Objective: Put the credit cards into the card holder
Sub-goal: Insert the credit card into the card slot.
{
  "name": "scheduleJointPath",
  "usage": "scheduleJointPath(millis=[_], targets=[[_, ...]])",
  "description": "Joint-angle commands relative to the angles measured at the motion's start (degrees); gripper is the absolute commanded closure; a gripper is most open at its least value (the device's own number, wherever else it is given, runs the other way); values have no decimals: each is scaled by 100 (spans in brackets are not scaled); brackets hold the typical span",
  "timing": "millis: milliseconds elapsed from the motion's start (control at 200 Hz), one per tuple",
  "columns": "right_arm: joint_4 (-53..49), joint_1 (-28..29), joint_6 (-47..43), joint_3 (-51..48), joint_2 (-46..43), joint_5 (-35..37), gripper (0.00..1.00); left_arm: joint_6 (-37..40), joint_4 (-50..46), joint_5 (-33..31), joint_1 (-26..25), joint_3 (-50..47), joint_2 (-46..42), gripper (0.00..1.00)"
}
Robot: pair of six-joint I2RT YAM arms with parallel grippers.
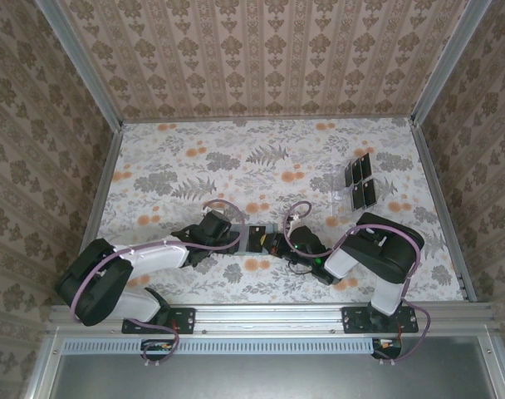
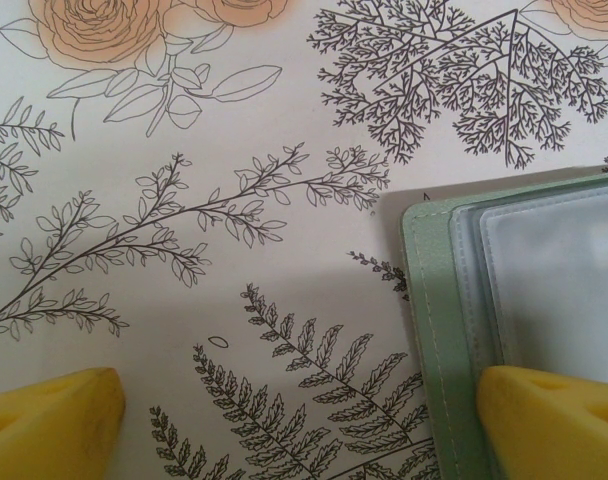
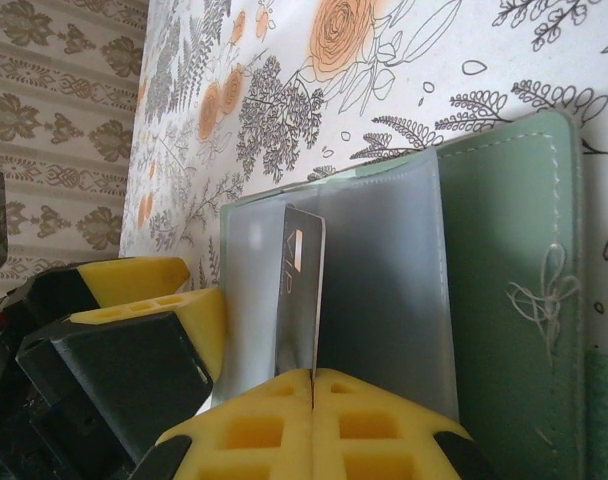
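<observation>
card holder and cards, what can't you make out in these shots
- Top view: left gripper and right gripper cover most of the holder.
- Left wrist: the holder runs off the right edge; a yellow finger covers its lower part.
- Right wrist: the held card has its lower end hidden behind the shut fingers.
- Top view: far-right cards too small to count.

table (image 1: 236, 166): bore a grey and orange floral print.
card holder (image 1: 257, 236): lay open near its front middle.
rack (image 1: 342, 198): stood far right, carrying credit cards (image 1: 362, 179).

Card holder (image 2: 434, 320) cut off at right edge; card (image 3: 302, 290) lower end hidden inside right hand (image 3: 313, 376).
</observation>
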Motion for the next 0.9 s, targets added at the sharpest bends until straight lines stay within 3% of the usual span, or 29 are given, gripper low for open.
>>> scheduleJointPath(millis=[0, 895], targets=[[-339, 36, 64, -73, 74, -161, 100, -72, -224, -84, -47, -161, 56, 0], [-1179, -163, -29, 710, 535, -1054, 100, -89, -181, -54, -59, -195, 38, 0]])
